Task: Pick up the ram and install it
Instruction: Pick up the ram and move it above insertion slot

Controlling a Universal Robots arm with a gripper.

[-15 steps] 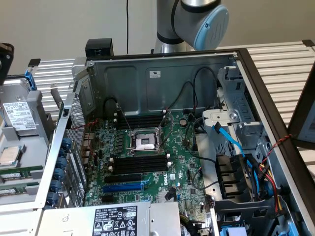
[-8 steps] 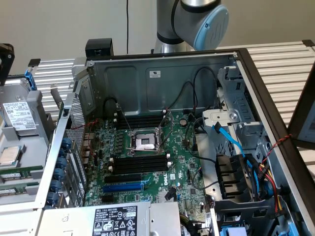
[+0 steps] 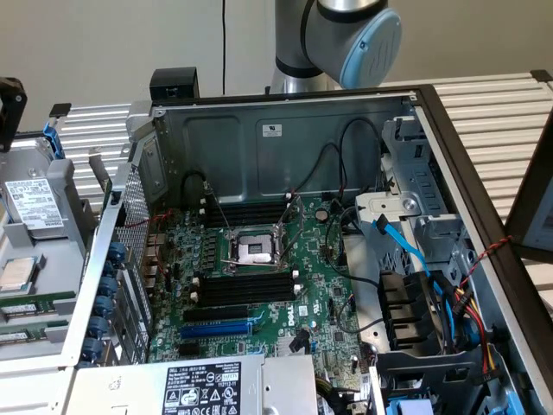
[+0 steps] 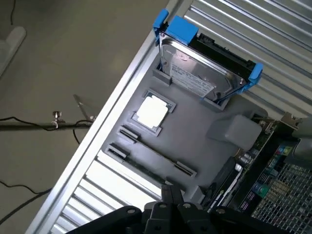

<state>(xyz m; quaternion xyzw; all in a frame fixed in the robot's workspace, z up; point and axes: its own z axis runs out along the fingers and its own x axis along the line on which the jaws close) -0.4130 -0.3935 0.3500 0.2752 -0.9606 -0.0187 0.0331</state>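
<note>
Open desktop computer case (image 3: pixel 259 156) on a ribbed metal table (image 3: pixel 501 112), with a grey plastic parts tray (image 3: pixel 65 186) lying just beside it, outside its wall on the exterior view's left.

I am the grey robot arm with a pale blue joint cap (image 3: pixel 346 35). In the wrist view my black gripper (image 4: pixel 170 197) hangs over the edge of the tray that faces the ribbed table. I cannot tell whether my jaws are spread or pressed together. They pinch nothing that I can see.

The ram (image 3: pixel 30 304), a long thin green circuit-board stick with a white label strip, stands on its long edge in a narrow groove of the tray, apart from my gripper. A second green stick (image 3: pixel 22 335) stands in the next groove, parallel to it.

Also in the tray, a square silver processor chip (image 3: pixel 17 272) sits in its own recess just beside the ram. Beyond it, a silver hard drive in a blue plastic bracket (image 4: pixel 195 73) stands at the tray's far end.

Inside the case beside the tray lies a green motherboard (image 3: pixel 285 303). It has an open square processor socket (image 3: pixel 255 251) in the middle. Long black memory slots (image 3: pixel 238 290) run alongside the socket, all without sticks. A blue slot (image 3: pixel 216 328) lies next to them, on the side away from the socket.
</note>
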